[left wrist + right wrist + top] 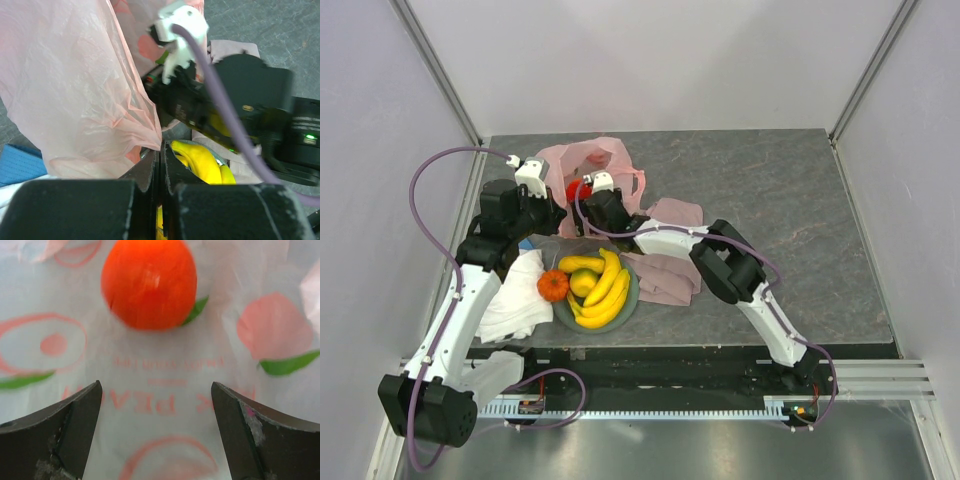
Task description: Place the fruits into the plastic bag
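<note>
Top view: the plastic bag (588,160) lies in the upper middle of the frame on the table (770,190). The red round fruit (577,190) shows in its mouth. The left gripper (556,208) is at the bag's near left edge, and the right gripper (588,195) is just beside the red fruit. Lower in the frame the plate (636,290) carries the bunch of bananas (608,288), the yellow oblong fruit (580,264) and the small green-yellow fruit (583,283). The small pumpkin sits at the plate's left rim, next to the white cloth (515,305). A pink cloth (665,272) lies to the right of the plate.

Left wrist view: the left gripper (160,160) at the bottom centre is closed tight. A fold of the bag's film (75,90) runs down into the gap, so it appears to be pinching the bag's edge and holding it up. The bananas (200,160) show to the right of it, and the right arm (235,100) fills the right half of the frame.

Right wrist view: the right gripper (155,387) stands wide open and holds nothing. The red round fruit (149,282) rests at the top centre on the bag's printed film (45,365), well apart from both fingers.

As I judge it, one fruit of five is in the bag. The bananas, oblong fruit, green-yellow fruit and small pumpkin are not yet bagged.
</note>
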Robot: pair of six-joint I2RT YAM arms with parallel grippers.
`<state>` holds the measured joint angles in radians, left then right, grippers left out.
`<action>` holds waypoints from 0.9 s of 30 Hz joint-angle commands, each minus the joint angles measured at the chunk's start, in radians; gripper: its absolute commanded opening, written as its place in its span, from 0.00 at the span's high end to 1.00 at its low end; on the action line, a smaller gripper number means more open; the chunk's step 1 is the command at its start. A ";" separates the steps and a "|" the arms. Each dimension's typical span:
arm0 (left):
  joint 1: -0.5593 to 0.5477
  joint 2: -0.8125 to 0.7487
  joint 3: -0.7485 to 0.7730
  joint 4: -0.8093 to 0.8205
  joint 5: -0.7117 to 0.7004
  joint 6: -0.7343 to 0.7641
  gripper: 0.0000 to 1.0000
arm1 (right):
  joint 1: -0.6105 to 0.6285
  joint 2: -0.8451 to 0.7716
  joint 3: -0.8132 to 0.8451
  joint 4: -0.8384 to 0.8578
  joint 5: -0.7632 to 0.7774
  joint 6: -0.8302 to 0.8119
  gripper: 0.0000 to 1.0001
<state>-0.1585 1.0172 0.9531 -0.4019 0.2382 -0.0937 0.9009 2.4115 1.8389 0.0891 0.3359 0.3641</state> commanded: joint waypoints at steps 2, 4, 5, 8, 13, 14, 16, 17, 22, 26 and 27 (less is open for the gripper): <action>-0.001 -0.020 0.001 0.040 0.013 -0.026 0.99 | -0.002 -0.235 -0.192 0.273 -0.122 0.079 0.02; -0.001 -0.022 0.001 0.040 0.012 -0.026 0.98 | -0.003 -0.281 -0.233 0.299 -0.129 0.105 0.04; -0.001 -0.020 0.001 0.041 0.013 -0.026 0.98 | -0.005 -0.296 -0.263 0.310 -0.130 0.114 0.04; -0.001 -0.020 0.001 0.041 0.012 -0.024 0.98 | -0.005 -0.353 -0.338 0.359 -0.161 0.154 0.07; -0.001 -0.022 -0.001 0.041 0.006 -0.024 0.98 | -0.005 -0.457 -0.490 0.455 -0.204 0.197 0.13; -0.001 -0.020 -0.001 0.040 0.006 -0.024 0.98 | -0.005 -0.474 -0.518 0.468 -0.201 0.199 0.14; -0.001 -0.020 -0.001 0.041 0.006 -0.024 0.98 | -0.005 -0.527 -0.600 0.506 -0.190 0.191 0.15; -0.001 -0.022 -0.001 0.040 0.006 -0.024 0.99 | -0.005 -0.548 -0.627 0.518 -0.187 0.176 0.16; -0.003 -0.019 -0.001 0.040 0.009 -0.026 0.98 | 0.001 -0.669 -0.768 0.517 -0.157 0.150 0.18; -0.003 -0.017 -0.001 0.040 0.007 -0.029 0.98 | 0.085 -0.719 -0.745 0.306 0.028 0.067 0.20; -0.003 -0.016 0.001 0.041 0.007 -0.028 0.98 | 0.113 -0.729 -0.735 0.269 0.079 -0.004 0.20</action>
<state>-0.1593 1.0142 0.9531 -0.3950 0.2382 -0.0937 0.9180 1.7622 1.0676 0.4870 0.2214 0.4999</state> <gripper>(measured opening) 0.030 0.807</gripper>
